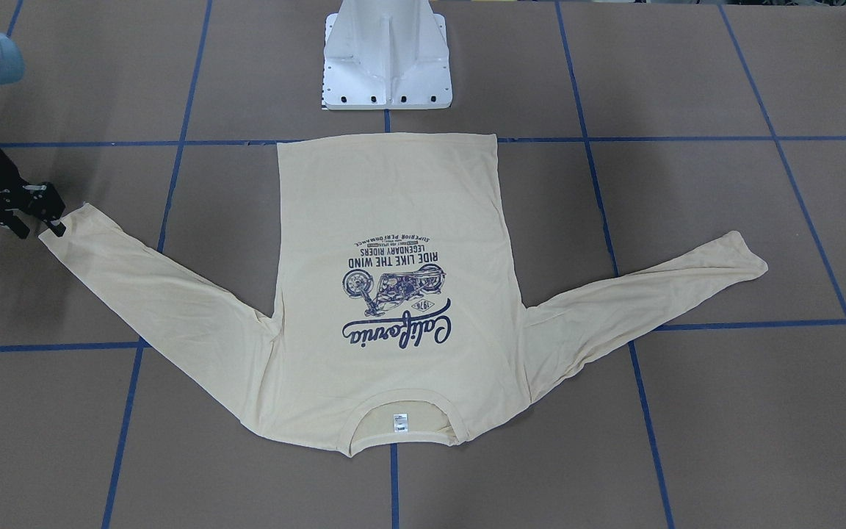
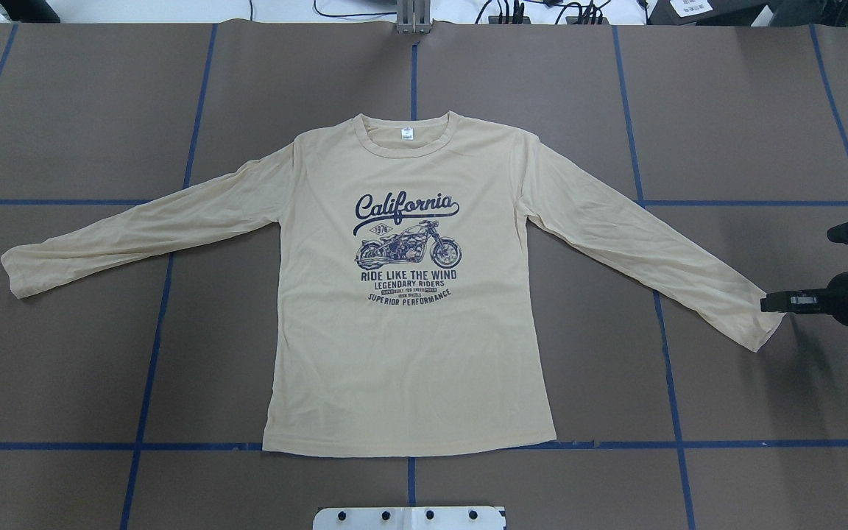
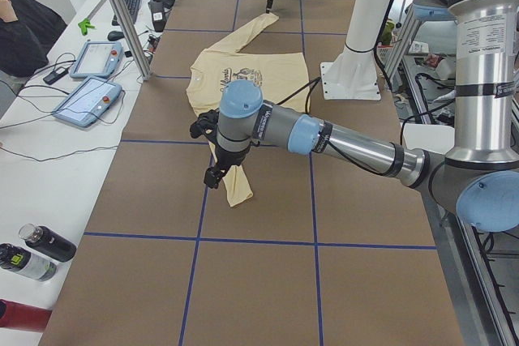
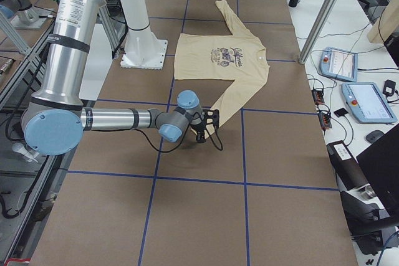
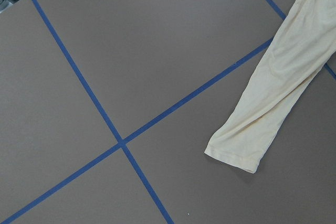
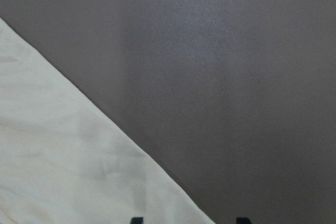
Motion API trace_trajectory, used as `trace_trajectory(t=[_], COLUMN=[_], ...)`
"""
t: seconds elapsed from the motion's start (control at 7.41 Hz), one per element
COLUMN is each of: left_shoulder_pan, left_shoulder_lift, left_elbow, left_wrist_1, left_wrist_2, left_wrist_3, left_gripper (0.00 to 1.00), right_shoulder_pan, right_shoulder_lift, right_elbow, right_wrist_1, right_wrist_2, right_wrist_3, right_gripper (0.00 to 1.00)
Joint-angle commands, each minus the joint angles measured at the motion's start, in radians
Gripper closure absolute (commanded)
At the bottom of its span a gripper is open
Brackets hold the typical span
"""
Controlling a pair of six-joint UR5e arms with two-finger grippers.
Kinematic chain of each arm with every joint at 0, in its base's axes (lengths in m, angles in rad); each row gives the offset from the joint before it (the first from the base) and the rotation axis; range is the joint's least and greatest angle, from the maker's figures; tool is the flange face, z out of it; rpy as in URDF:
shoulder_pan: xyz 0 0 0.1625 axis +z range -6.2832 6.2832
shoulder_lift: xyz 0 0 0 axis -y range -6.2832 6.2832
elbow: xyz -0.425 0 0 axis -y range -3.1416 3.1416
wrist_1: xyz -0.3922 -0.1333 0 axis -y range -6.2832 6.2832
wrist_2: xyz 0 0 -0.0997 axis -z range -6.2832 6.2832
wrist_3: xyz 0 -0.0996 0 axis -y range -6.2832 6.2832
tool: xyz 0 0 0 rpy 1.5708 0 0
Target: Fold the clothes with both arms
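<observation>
The cream long-sleeved T-shirt (image 2: 409, 353) lies flat on the table (image 2: 100, 110), print up, both sleeves spread and its hem toward the white pedestal base (image 1: 386, 66). It looks thin, light and limp, so it should drape and drag rather than hold a shape. A pinch at a doubled edge seems safest, such as a cuff, a shoulder seam or a hem corner, and lifting from a single point would likely wrinkle the rest. The right end effector (image 1: 42, 226) sits low at the right cuff (image 2: 759, 331) with its jaws spread apart. In its wrist view one of the fingertips (image 6: 137, 220) is over cloth and the other over bare table, so nothing is gripped. The left end effector (image 3: 212, 177) hangs near the left cuff (image 5: 233, 153); I cannot tell how far it is open. Inboard of each end effector, bare table shows between sleeve and body, which looks like room to carry the sleeves across. Outboard lies more brown surface crossed by blue tape lines (image 2: 152, 331).
</observation>
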Motion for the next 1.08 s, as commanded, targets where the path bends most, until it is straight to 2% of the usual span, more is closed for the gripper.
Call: trace_trajectory(t=[0.0, 0.14, 0.27, 0.41, 0.68, 0.95], left_shoulder_pan=[0.000, 0.000, 0.000, 0.000, 0.000, 0.000], left_shoulder_lift=[-0.001, -0.001, -0.001, -0.001, -0.001, -0.001], left_elbow=[0.006, 0.004, 0.003, 0.003, 0.003, 0.003], left_wrist_1=[0.000, -0.002, 0.000, -0.002, -0.002, -0.003], left_wrist_2=[-0.001, -0.001, -0.001, -0.001, -0.001, -0.002], left_wrist_3=[0.000, 0.000, 0.000, 0.000, 0.000, 0.000], left_gripper=[0.00, 0.00, 0.00, 0.00, 0.00, 0.00], right_shoulder_pan=[-0.010, -0.011, -0.011, -0.013, -0.021, -0.021], right_shoulder_lift=[0.018, 0.022, 0.021, 0.022, 0.021, 0.021], right_elbow=[-0.032, -0.040, -0.038, -0.035, -0.018, -0.006], right_wrist_1=[0.000, 0.000, 0.000, 0.000, 0.002, 0.002], right_wrist_2=[-0.014, -0.014, -0.012, -0.008, -0.002, 0.006], right_wrist_3=[0.000, 0.000, 0.000, 0.036, 0.077, 0.077], right_gripper=[0.35, 0.36, 0.43, 0.58, 1.00, 1.00])
